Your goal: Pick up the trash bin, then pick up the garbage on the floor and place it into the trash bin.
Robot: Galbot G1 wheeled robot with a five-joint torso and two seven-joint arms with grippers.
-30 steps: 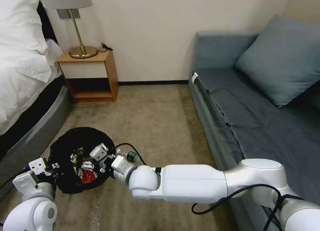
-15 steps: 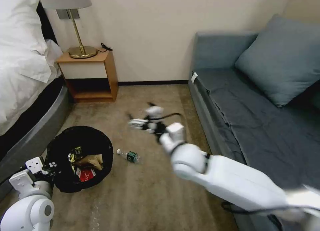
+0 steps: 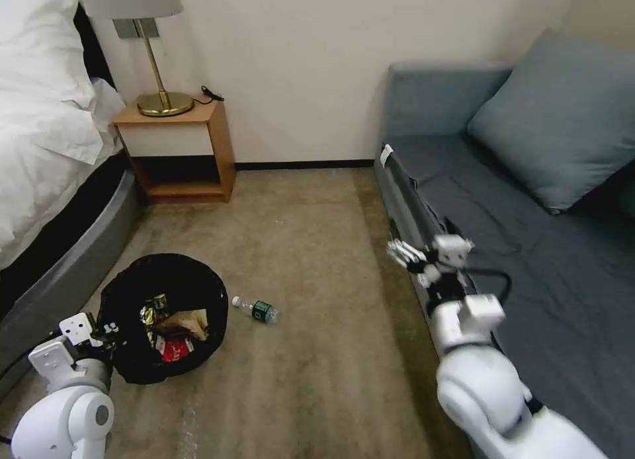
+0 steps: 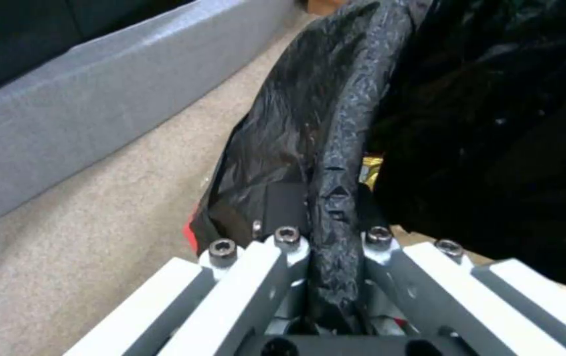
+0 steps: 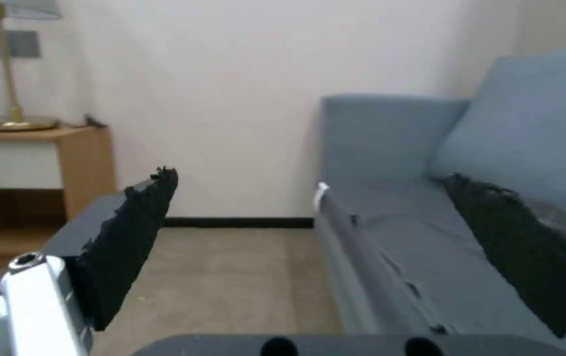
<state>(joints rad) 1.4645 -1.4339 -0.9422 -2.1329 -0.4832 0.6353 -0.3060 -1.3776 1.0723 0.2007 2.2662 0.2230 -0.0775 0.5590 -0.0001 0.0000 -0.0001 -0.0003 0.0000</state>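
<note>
On carpet nr the bed, L gripper (image 3: 99, 330) is clamping the trash bin (image 3: 165, 313) by its bagged rim, w/ wrappers lying inside. Clear bottle (image 3: 256, 308) is lying just beside bin. R gripper (image 3: 409, 255), fingers spread apart, is hovering by sofa (image 3: 529, 247) front edge.

1. Ahead of me stands a plain cream wall (image 3: 297, 62) with a dark baseboard (image 3: 304, 163) along its foot.
2. Tan carpet (image 3: 311, 247) covers the floor.
3. On my left is a bed (image 3: 59, 247) with white bedding (image 3: 46, 115) over a grey base.
4. Beside the bed, a wooden nightstand (image 3: 182, 151) carries a brass lamp (image 3: 155, 69) with a pale shade.
5. On my right runs a grey-blue sofa (image 3: 516, 247) with a matching cushion (image 3: 555, 122) leaning on its back.
</note>
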